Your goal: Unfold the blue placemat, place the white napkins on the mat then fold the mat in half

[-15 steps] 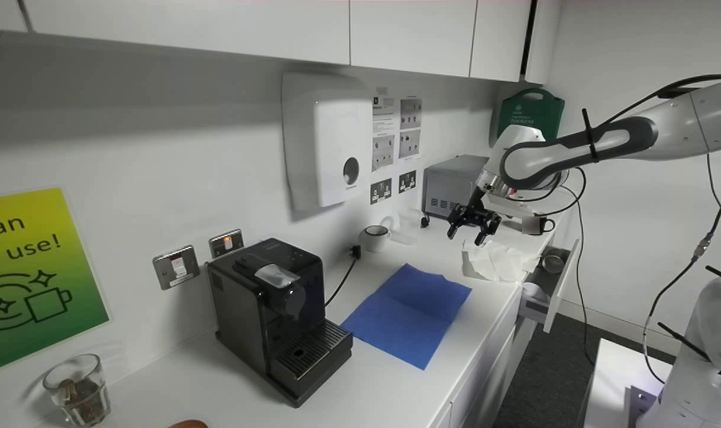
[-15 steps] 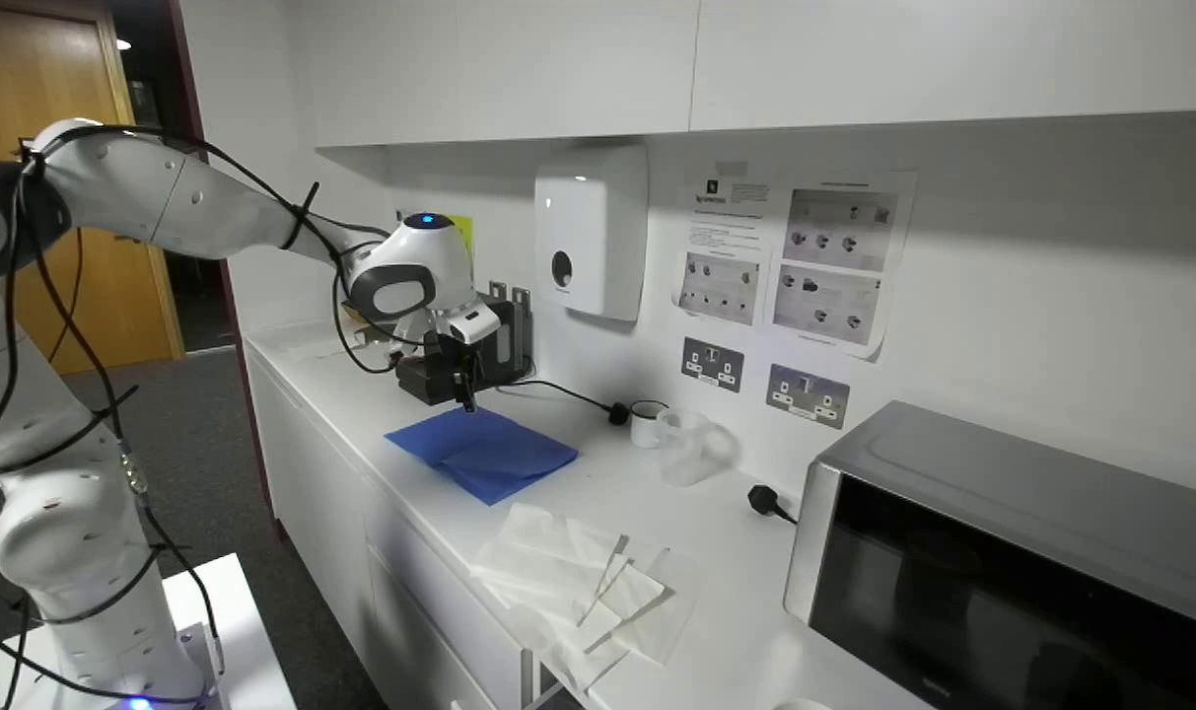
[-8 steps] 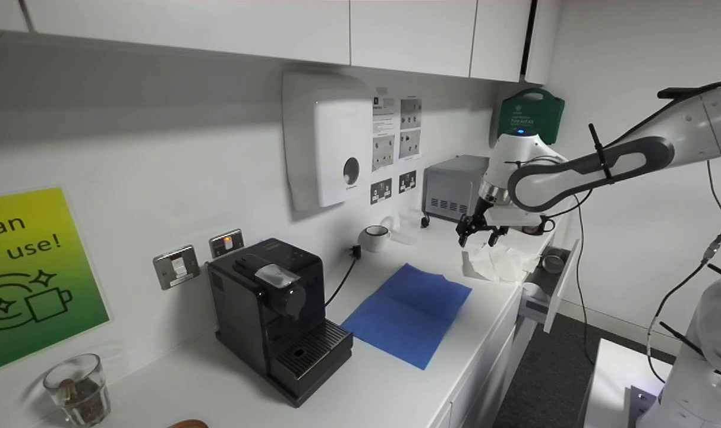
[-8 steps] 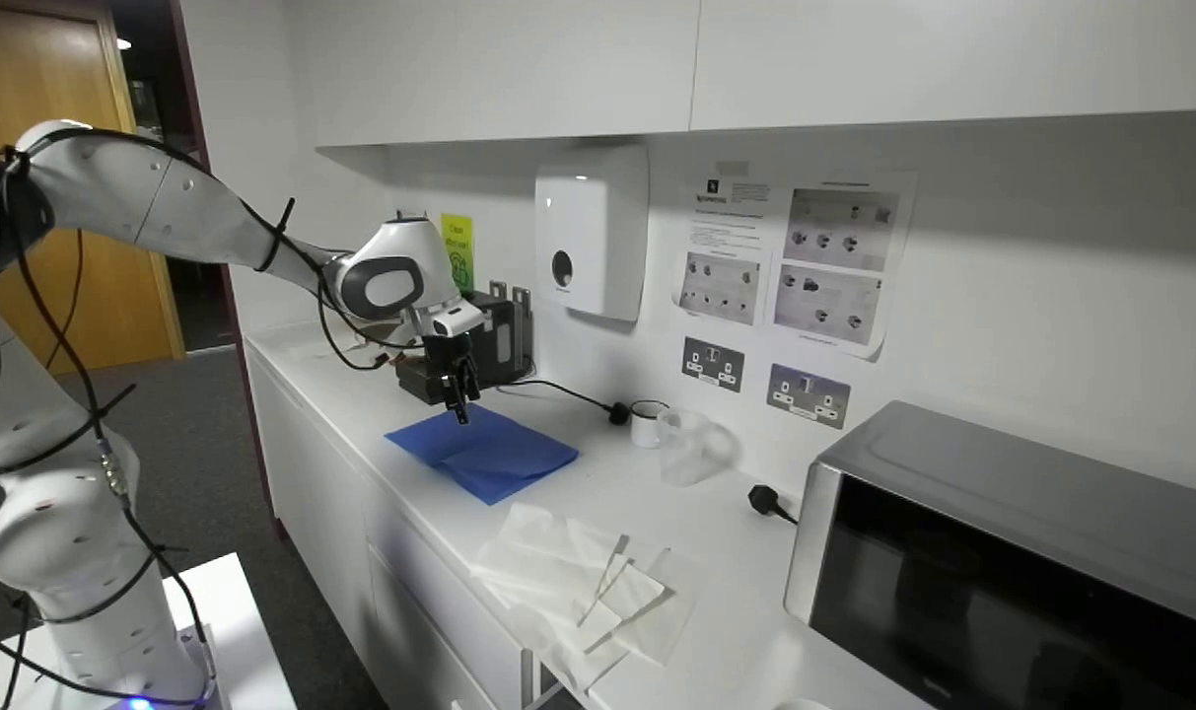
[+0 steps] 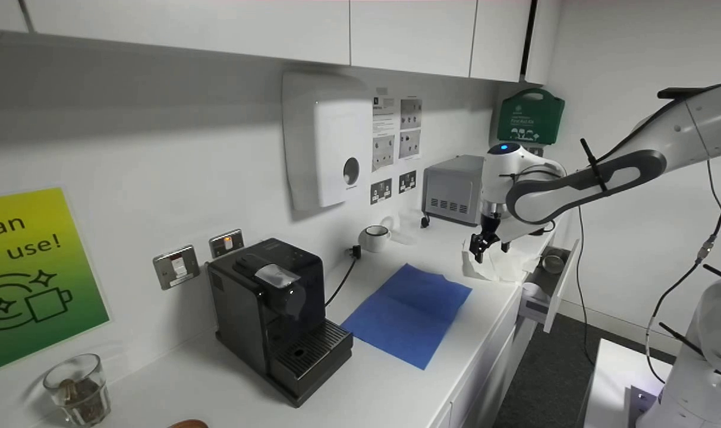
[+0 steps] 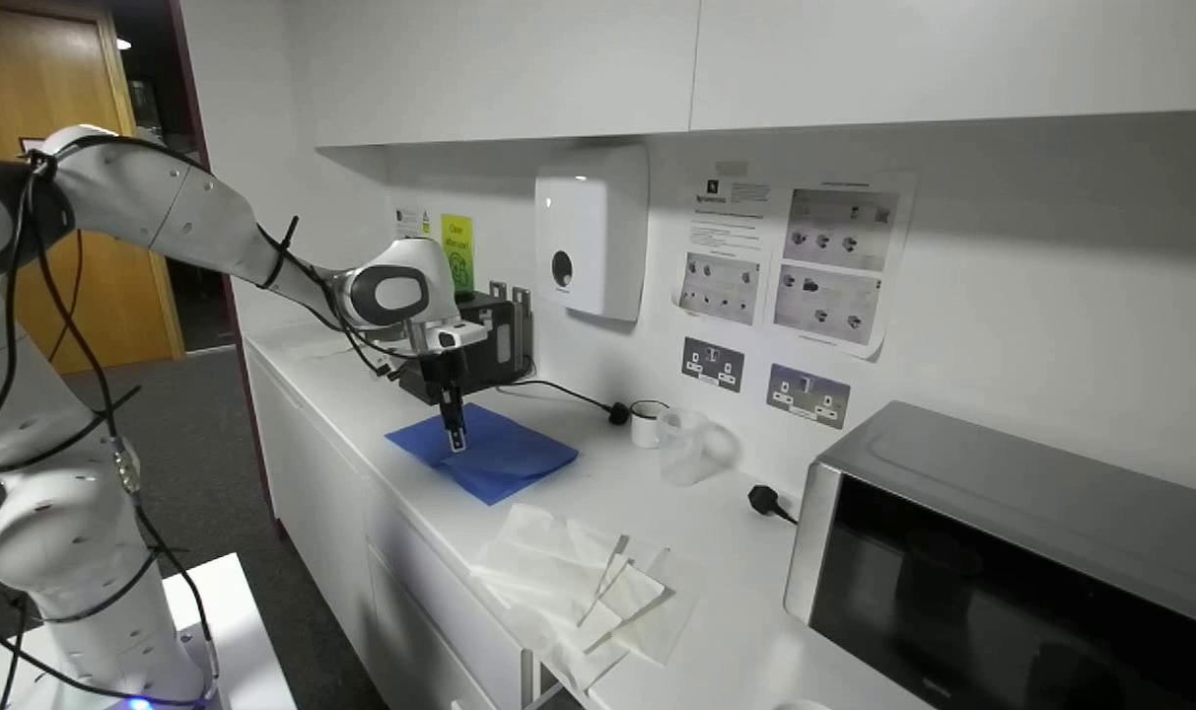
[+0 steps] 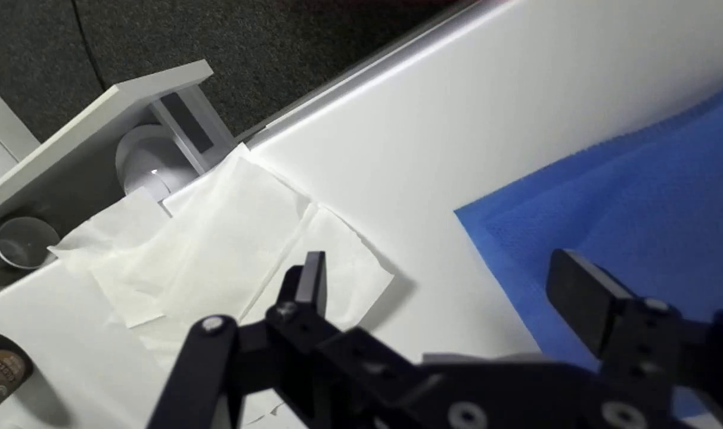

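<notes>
In an exterior view, a creased, rectangular blue cloth placemat [image 5: 409, 317] lies right of a boxy black coffee machine [image 5: 241, 309]. Farther along the white countertop [image 5: 369, 389], thin rumpled white napkins [image 5: 498, 267] lie spread. Above the counter hangs a black two-fingered gripper [image 5: 491, 252], fingers wide apart, gripping nothing.

1 blue placemat [image 5: 408, 318], white napkins [image 6: 583, 582] uncountable, 1 pincer [image 7: 437, 259], 1 microwave [image 6: 1002, 552], 1 dispenser [image 6: 593, 232]

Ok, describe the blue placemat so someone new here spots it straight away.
Look along the white counter for the black coffee machine. Between it and the white napkins lies the blue placemat. Its plain blue colour sets it apart from the white napkins and the black coffee machine.
</notes>
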You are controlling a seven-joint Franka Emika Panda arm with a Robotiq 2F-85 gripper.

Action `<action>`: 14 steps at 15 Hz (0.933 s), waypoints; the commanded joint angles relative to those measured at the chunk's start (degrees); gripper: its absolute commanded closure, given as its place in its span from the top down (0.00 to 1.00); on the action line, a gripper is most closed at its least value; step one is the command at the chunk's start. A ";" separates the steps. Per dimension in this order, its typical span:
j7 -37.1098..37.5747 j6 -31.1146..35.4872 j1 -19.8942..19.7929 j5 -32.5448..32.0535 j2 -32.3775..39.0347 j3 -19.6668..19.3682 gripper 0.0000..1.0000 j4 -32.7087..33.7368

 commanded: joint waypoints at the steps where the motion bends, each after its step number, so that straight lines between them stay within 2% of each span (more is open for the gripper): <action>1: -10.87 -1.69 0.65 -1.18 2.27 -1.59 1.00 1.04; 10: -38.50 -2.55 1.36 -2.45 8.40 -4.52 1.00 4.94; 14: -42.06 -2.80 1.41 -3.21 9.95 -4.95 1.00 6.55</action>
